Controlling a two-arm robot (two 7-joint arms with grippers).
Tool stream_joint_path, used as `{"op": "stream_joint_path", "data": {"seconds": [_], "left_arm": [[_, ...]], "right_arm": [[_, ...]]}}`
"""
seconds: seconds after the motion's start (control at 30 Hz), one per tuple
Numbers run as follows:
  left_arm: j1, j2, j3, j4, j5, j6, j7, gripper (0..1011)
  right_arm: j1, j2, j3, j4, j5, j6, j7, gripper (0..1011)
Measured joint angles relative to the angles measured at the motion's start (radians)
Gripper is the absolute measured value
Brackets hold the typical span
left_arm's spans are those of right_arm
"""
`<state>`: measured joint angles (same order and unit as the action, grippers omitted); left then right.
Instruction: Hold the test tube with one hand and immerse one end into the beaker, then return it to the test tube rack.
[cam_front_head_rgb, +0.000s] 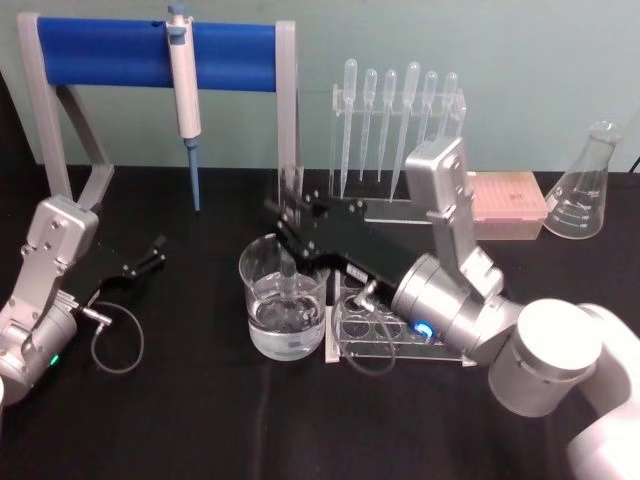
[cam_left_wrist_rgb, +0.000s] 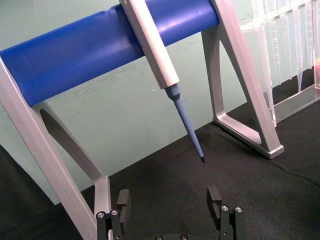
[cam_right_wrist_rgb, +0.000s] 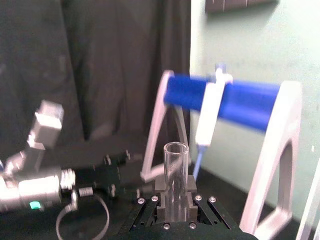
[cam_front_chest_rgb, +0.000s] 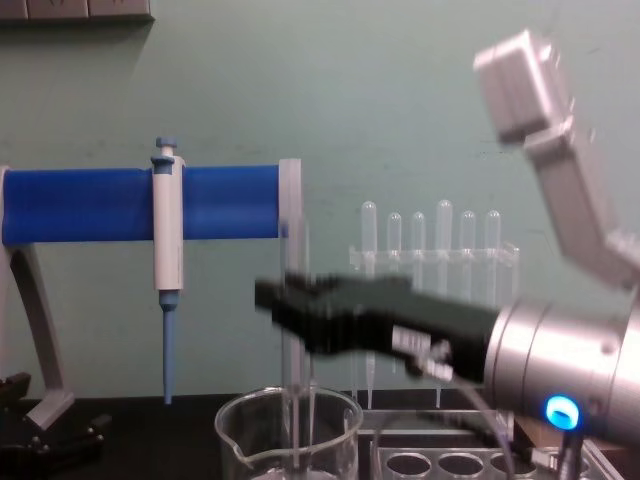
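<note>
My right gripper (cam_front_head_rgb: 290, 215) is shut on the test tube (cam_front_head_rgb: 288, 180), a clear glass tube held upright. The tube's lower end reaches down inside the beaker (cam_front_head_rgb: 283, 320), a wide clear glass with liquid in it, left of the ringed rack. From the chest view the test tube (cam_front_chest_rgb: 296, 350) drops from the right gripper (cam_front_chest_rgb: 288, 305) past the rim of the beaker (cam_front_chest_rgb: 335, 435). In the right wrist view the test tube (cam_right_wrist_rgb: 175, 172) stands clamped between the black fingers (cam_right_wrist_rgb: 159, 192). My left gripper (cam_front_head_rgb: 150, 255) rests open on the table at the left, away from the glassware; its fingers (cam_left_wrist_rgb: 123, 199) stand apart.
A blue-barred stand (cam_front_head_rgb: 120, 55) with a hanging white-and-blue pipettor (cam_front_head_rgb: 184, 95) sits at the back left. The clear ringed tube rack (cam_front_head_rgb: 385, 325) is right beside the beaker. Behind are a pipette rack (cam_front_head_rgb: 400, 120), a pink box (cam_front_head_rgb: 505, 200) and a conical flask (cam_front_head_rgb: 585, 185).
</note>
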<state>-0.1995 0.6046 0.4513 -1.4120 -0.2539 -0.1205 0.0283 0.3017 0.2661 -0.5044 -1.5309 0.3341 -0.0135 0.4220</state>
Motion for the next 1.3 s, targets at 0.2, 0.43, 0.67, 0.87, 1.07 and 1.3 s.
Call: {"op": "stream_joint_path", "data": {"seconds": [0.2, 0.43, 0.67, 0.87, 1.07, 1.3], "left_arm": [[0.0, 0.0, 0.0, 0.0, 0.0, 0.0, 0.0, 1000], [0.0, 0.0, 0.0, 0.0, 0.0, 0.0, 0.0, 1000], [0.0, 0.0, 0.0, 0.0, 0.0, 0.0, 0.0, 1000], [0.0, 0.0, 0.0, 0.0, 0.0, 0.0, 0.0, 1000], [0.0, 0.0, 0.0, 0.0, 0.0, 0.0, 0.0, 1000], [0.0, 0.0, 0.0, 0.0, 0.0, 0.0, 0.0, 1000]], "right_arm": [[-0.001, 0.024, 0.037, -0.142, 0.036, 0.044, -0.003, 226], [-0.031, 0.079, 0.092, -0.279, 0.082, 0.101, -0.034, 226], [-0.078, 0.153, 0.142, -0.337, 0.082, 0.119, -0.061, 225], [-0.131, 0.195, 0.172, -0.31, 0.075, 0.101, -0.066, 226], [-0.144, 0.194, 0.171, -0.267, 0.069, 0.081, -0.061, 226], [-0.142, 0.18, 0.157, -0.229, 0.051, 0.075, -0.058, 226]]}}
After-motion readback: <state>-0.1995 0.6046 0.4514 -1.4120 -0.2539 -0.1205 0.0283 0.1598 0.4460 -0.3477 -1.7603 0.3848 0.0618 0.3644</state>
